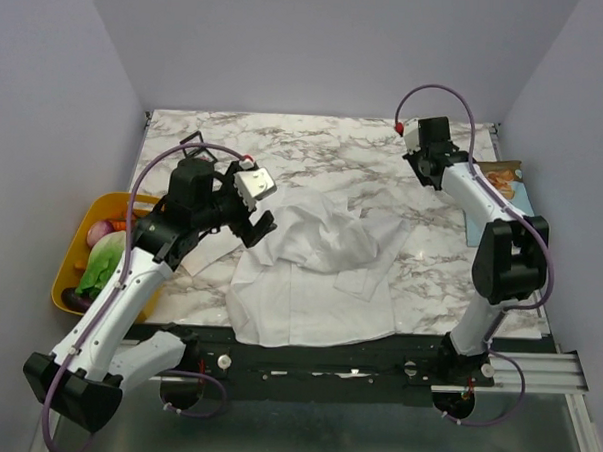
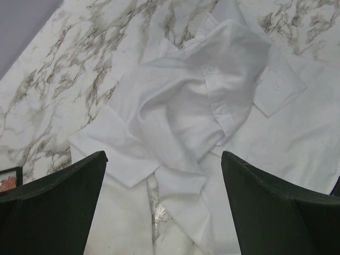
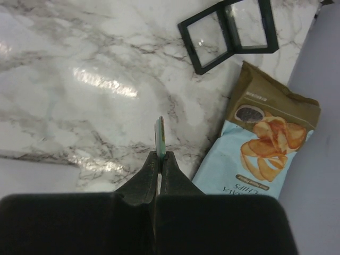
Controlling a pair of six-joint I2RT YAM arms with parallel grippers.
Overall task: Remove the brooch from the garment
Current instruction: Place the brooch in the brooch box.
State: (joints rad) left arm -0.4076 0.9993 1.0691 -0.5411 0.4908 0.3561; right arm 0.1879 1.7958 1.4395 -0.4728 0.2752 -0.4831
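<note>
While the one white shirt point(image 1: 301, 278) lies crumpled on the marble table point(image 1: 335, 147) near its front edge, the left gripper point(image 2: 162, 162) hangs over it with its two fingers spread wide, holding nothing. Well apart from the shirt, at the far right, the right gripper point(image 3: 160, 158) is pinched on the one brooch point(image 3: 159, 134), seen edge-on and green, above the marble. One chip bag point(image 3: 261, 146) and one black two-pane case point(image 3: 228, 33) lie nearby.

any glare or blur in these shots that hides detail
Right wrist: glare streaks on the marble table, right gripper dark and soft, its brooch edge-on. Left wrist: white shirt low in contrast, folds faint. Top external: even light, soft shadows.
</note>
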